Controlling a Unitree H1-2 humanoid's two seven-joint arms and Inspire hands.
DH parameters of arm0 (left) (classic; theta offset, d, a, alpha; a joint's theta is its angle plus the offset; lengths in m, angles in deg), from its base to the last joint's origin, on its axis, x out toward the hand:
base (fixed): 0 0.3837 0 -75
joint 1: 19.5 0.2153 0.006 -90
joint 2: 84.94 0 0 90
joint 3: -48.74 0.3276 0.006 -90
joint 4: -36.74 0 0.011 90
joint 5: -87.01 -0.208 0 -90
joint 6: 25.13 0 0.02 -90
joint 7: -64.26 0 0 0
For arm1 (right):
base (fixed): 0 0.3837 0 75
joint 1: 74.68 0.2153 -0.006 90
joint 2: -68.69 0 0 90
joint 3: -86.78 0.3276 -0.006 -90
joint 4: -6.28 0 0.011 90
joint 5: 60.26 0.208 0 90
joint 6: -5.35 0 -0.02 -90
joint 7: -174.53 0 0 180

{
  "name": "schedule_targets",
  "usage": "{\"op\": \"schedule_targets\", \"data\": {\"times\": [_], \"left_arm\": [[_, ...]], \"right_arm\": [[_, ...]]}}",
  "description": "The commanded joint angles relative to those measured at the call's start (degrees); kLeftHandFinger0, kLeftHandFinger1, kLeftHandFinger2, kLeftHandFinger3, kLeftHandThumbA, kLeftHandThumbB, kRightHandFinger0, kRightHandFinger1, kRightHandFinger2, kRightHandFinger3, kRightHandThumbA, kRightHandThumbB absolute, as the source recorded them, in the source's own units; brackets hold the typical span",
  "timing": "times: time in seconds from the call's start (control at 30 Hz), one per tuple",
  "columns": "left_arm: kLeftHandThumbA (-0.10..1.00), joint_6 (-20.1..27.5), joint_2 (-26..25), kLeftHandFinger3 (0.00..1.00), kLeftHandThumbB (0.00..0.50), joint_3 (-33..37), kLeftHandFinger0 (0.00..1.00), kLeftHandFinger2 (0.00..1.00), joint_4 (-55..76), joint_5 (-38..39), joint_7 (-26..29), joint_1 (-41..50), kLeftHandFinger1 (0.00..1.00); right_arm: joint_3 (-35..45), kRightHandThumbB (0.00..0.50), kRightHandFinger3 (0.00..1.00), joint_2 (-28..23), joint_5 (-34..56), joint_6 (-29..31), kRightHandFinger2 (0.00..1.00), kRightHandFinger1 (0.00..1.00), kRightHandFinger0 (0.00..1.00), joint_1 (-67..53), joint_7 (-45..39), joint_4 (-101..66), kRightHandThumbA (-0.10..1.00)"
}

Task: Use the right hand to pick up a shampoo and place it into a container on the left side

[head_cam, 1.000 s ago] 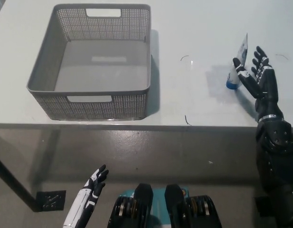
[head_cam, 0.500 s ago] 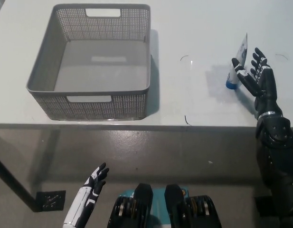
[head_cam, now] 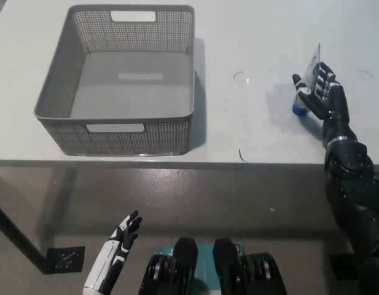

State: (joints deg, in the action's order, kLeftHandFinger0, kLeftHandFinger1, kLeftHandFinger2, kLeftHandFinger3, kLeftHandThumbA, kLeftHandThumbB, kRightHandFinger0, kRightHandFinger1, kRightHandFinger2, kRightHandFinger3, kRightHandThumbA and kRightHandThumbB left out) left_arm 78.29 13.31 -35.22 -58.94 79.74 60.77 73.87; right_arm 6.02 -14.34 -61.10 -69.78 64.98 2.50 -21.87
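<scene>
A grey plastic basket (head_cam: 115, 80) sits on the left part of a smooth white table (head_cam: 250, 123). It is square with rounded corners, its walls pierced with a fine mesh of small holes, a plain solid floor, and a slot handle cut into the near and far walls. Nothing lies inside it.

On the right part of the table, well apart from the basket, stands the shampoo tube (head_cam: 306, 83). It is a soft squeeze tube, white to pale in the body, with a blue cap at the bottom and a flat crimped end at the top. It stands on its cap, long axis roughly upright, leaning a little with the crimped end toward the far right. There is some dark print on the body, too small to read.

The black right hand (head_cam: 318, 92) is at the tube, its jointed fingers (head_cam: 324, 77) extended along the right side of the body and the thumb across the near side just above the cap; it is still open around the tube, which is still standing on the table.

The white left hand (head_cam: 118, 243) hangs low at the lower left, below the table edge, fingers spread and holding nothing

A few thin dark marks show on the table between basket and tube
</scene>
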Motion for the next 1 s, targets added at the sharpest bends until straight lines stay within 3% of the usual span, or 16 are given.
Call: {"op": "schedule_targets", "data": {"times": [0.0,0.33,0.4,0.43,0.47,0.5,0.53,0.57,0.6,0.63,0.67,0.73,0.8,0.97], "left_arm": [[1.00,1.3,-0.3,1.00,0.221,0.1,1.00,1.00,1.2,0.0,-0.4,-0.2,1.00],[1.00,1.7,-0.3,1.00,0.229,0.4,1.00,1.00,1.3,-0.1,-0.5,-0.3,1.00],[1.00,1.9,-0.4,1.00,0.235,0.2,1.00,1.00,1.2,0.3,-0.6,-0.5,1.00],[1.00,1.9,-0.4,1.00,0.235,0.2,1.00,1.00,1.2,0.3,-0.6,-0.6,1.00],[1.00,2.0,-0.4,1.00,0.232,0.2,1.00,1.00,1.2,0.3,-0.6,-0.7,1.00],[1.00,2.0,-0.4,1.00,0.232,0.2,1.00,1.00,1.1,0.3,-0.6,-0.8,1.00],[1.00,1.9,-0.4,1.00,0.234,0.2,1.00,1.00,1.3,0.4,-0.7,-0.8,1.00],[1.00,1.9,-0.4,1.00,0.232,0.2,1.00,1.00,1.4,0.3,-0.7,-0.8,1.00],[1.00,2.0,-0.4,1.00,0.233,0.2,1.00,1.00,1.5,0.3,-0.6,-0.8,1.00],[1.00,1.9,-0.4,1.00,0.233,0.2,1.00,1.00,1.5,0.3,-0.7,-0.9,1.00],[1.00,1.6,-0.4,1.00,0.236,0.1,1.00,1.00,1.6,0.3,-0.6,-1.1,1.00],[1.00,1.5,-0.5,1.00,0.239,0.1,1.00,1.00,1.8,0.4,-0.7,-1.1,1.00],[1.00,1.8,-0.7,1.00,0.234,0.0,1.00,1.00,1.5,0.2,-0.6,-1.3,1.00],[1.00,1.8,-0.6,1.00,0.231,0.0,1.00,1.00,1.4,0.5,-0.7,-1.6,1.00]], "right_arm": [[-0.1,0.446,1.00,0.2,1.1,3.7,1.00,1.00,1.00,4.7,1.0,0.9,0.69],[-2.2,0.456,1.00,1.7,-0.3,3.4,1.00,1.00,1.00,7.2,2.7,4.8,0.69],[-1.7,0.451,1.00,2.1,0.5,3.5,1.00,1.00,1.00,8.1,2.9,6.2,0.62],[-0.9,0.375,1.00,2.4,1.4,3.6,1.00,1.00,1.00,8.4,3.4,6.8,0.47],[-0.2,0.363,1.00,2.8,1.8,3.6,1.00,1.00,1.00,9.0,5.5,7.7,0.34],[-0.6,0.359,1.00,2.8,0.8,3.2,1.00,1.00,1.00,9.4,7.6,8.2,0.31],[-1.2,0.315,1.00,2.9,-0.7,0.6,0.80,0.68,0.65,10.1,11.6,9.2,0.17],[-0.7,0.298,0.81,3.0,-0.3,-0.1,0.68,0.52,0.44,10.4,12.9,9.9,0.03],[-1.6,0.253,0.37,2.9,-1.8,-0.6,0.43,0.24,0.12,10.7,17.4,11.2,-0.09],[-1.7,0.248,0.41,2.9,-1.7,-0.5,0.50,0.26,0.10,10.8,17.6,11.4,-0.10],[-1.4,0.178,0.37,2.9,-1.3,0.2,0.47,0.13,0.00,10.7,17.8,11.7,-0.10],[-1.3,0.147,0.46,2.8,-0.9,1.6,0.52,0.12,0.00,10.3,17.4,11.9,-0.10],[-1.4,0.135,0.58,2.9,-0.5,2.5,0.58,0.14,0.00,9.9,16.7,11.7,-0.10],[-1.6,0.135,0.64,2.5,-0.4,3.8,0.60,0.16,0.00,9.1,16.5,10.3,-0.10]]}}
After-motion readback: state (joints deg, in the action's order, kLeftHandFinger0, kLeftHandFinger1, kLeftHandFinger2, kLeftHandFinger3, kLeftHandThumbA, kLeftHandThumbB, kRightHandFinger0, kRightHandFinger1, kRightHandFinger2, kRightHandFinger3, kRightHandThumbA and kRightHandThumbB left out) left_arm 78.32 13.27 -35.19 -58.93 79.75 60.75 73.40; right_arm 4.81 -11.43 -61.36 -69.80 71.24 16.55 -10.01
